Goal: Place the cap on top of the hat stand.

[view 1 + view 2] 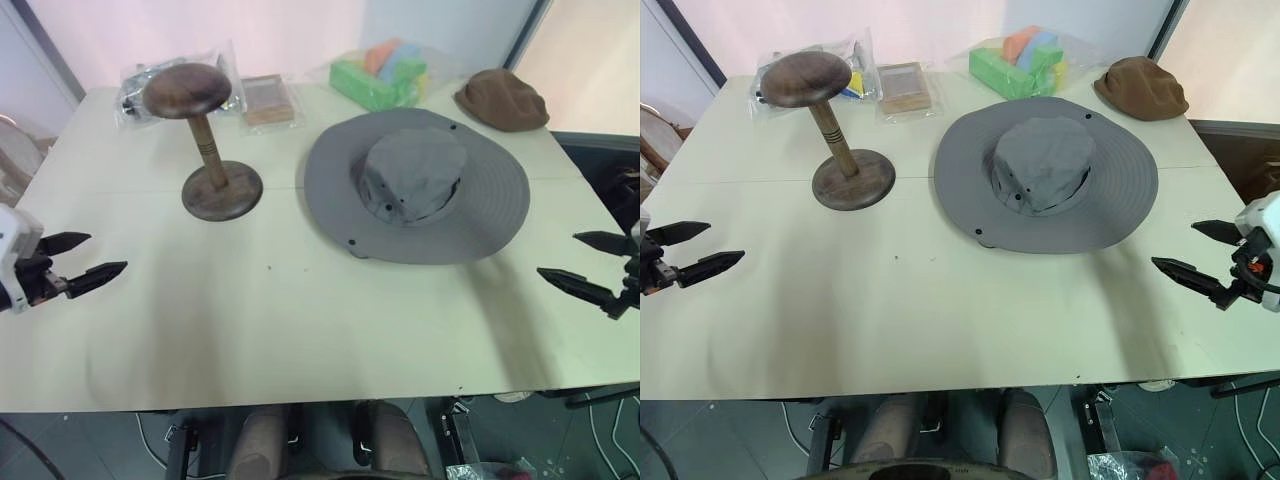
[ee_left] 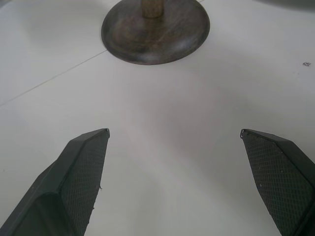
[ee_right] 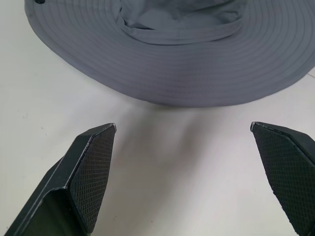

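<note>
The cap, a big grey wide-brimmed hat, lies flat on the pale table, right of centre. Left of it stands the hat stand, dark brown wood with a round base, thin post and bare domed top. My left gripper hovers open near the table's left edge, well short of the stand; in the left wrist view the stand's base lies ahead of the fingers. Over at the right edge, my right gripper is open and empty, facing the cap's brim.
Along the far edge lie a small brown cap, a bag of coloured foam blocks, a flat brown packet and a clear bag behind the stand. The table's near half is bare.
</note>
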`<state>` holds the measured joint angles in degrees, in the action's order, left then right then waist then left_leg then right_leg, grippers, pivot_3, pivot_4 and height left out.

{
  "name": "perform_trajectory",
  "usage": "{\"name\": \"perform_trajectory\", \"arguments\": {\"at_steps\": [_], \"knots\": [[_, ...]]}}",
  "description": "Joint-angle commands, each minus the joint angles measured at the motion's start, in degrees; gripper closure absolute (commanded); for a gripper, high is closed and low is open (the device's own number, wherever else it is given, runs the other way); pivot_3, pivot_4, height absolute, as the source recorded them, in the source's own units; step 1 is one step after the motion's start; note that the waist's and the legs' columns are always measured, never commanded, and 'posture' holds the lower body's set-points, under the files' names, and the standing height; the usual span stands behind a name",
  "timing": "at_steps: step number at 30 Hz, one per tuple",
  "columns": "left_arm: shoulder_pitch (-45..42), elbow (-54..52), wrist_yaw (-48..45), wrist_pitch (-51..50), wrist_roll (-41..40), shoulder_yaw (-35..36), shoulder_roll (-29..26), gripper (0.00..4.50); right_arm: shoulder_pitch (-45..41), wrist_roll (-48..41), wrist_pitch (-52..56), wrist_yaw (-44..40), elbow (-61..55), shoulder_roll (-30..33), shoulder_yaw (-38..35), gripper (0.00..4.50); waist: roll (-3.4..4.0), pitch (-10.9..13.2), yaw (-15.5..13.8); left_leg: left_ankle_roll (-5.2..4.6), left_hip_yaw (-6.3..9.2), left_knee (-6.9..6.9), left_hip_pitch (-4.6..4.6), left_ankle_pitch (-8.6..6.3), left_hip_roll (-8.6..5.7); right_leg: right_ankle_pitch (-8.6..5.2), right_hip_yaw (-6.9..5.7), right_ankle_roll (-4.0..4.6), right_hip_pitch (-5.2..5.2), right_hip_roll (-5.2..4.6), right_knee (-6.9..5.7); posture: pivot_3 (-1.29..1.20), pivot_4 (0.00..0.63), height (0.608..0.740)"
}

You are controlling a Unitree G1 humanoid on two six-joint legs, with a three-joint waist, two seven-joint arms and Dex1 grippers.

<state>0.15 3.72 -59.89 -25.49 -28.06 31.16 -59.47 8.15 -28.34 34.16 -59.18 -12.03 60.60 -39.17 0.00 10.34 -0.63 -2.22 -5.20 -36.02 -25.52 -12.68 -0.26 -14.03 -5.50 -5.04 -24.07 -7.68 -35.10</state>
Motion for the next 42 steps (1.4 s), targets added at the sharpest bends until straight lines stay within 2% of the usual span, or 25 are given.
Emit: {"name": "perform_trajectory", "arguments": {"at_steps": [1,9,13,19,22,26,30,32,37,42], "knots": [[-0.96,-0.30,-0.18,1.61,0.64,0.58,-0.47,0.00,0.39,0.59,-1.34,-0.05,-0.63,-0.02,-1.80,0.01,0.00,0.00,0.01,0.00,-0.01,0.00,0.00,0.00,0.00,0.00,0.00,0.00,0.00,0.00,0.00,0.00,0.150,0.734],[-4.77,0.94,-1.02,-0.49,-0.57,-1.52,-0.59,0.00,1.12,1.90,-2.20,1.73,-2.14,-1.15,-2.83,0.01,-0.01,-0.01,-0.01,0.00,-0.03,-0.05,0.02,0.00,0.00,0.03,0.00,-0.03,0.03,0.00,-0.05,0.00,0.150,0.734],[-10.96,-0.81,-4.76,-5.55,-5.25,-4.18,-1.45,0.00,0.51,2.82,-2.02,3.32,-3.16,-0.33,-3.66,0.01,-0.03,0.00,-0.21,0.00,-0.05,-0.12,0.03,0.01,0.00,0.03,-0.01,-0.04,0.05,0.01,-0.11,0.00,0.150,0.734],[-25.57,-4.25,-11.65,-15.30,-13.41,-11.05,-3.07,0.00,3.42,5.82,-2.32,2.92,-16.05,1.10,-5.07,0.01,-0.04,0.00,-0.12,-0.01,-0.05,-0.22,0.05,0.03,-0.01,0.16,-0.07,-0.28,0.43,0.07,-0.12,0.00,0.150,0.734],[-29.95,-6.47,-17.27,-16.37,-14.13,-16.62,-3.75,0.00,4.91,8.00,-1.72,5.08,-24.64,0.48,-3.49,0.01,-0.03,0.00,0.05,-0.01,-0.10,-0.22,0.14,0.05,0.00,0.20,-0.12,-0.40,0.50,0.15,-0.14,0.00,0.150,0.734],[-33.41,-8.94,-23.19,-13.43,-11.49,-24.44,-3.16,0.00,7.69,18.79,-5.77,11.41,-31.69,-0.06,4.04,0.01,-0.06,0.01,-0.11,0.12,-0.12,-0.27,0.16,0.27,0.02,0.18,-0.13,-0.42,0.54,0.33,-0.19,0.00,0.150,0.734],[-36.59,-7.89,-25.52,-11.18,-9.29,-28.73,-1.09,0.00,7.42,30.14,-9.16,18.85,-32.51,-0.45,14.29,0.01,-0.09,0.02,-0.15,0.19,-0.10,-0.49,0.09,0.18,0.02,0.08,-0.13,-0.22,0.55,0.33,-0.19,0.00,0.150,0.734],[-38.73,-6.89,-26.00,-10.75,-8.70,-30.37,0.75,0.00,6.37,36.67,-11.82,23.16,-30.48,-1.69,21.82,0.01,-0.11,0.01,-0.14,0.15,-0.05,-0.57,0.08,0.15,0.02,0.07,-0.14,-0.22,0.60,0.31,-0.19,0.00,0.150,0.734],[-41.20,-5.48,-27.00,-9.38,-6.99,-32.51,3.44,0.00,-2.48,46.27,-13.79,29.62,-23.70,-7.61,36.20,0.01,-0.13,0.02,0.09,0.00,0.02,-1.00,-0.07,0.20,0.11,0.06,-0.18,-0.22,0.62,0.44,-0.28,0.00,0.150,0.734],[-41.98,-5.08,-27.17,-8.93,-6.15,-32.70,4.67,0.00,-11.85,51.96,-17.01,32.86,-12.63,-12.80,44.24,0.01,-0.17,0.05,0.20,-0.05,-0.01,-1.12,-0.13,0.22,0.12,0.06,-0.16,-0.25,0.59,0.50,-0.43,0.00,0.150,0.734]]}}
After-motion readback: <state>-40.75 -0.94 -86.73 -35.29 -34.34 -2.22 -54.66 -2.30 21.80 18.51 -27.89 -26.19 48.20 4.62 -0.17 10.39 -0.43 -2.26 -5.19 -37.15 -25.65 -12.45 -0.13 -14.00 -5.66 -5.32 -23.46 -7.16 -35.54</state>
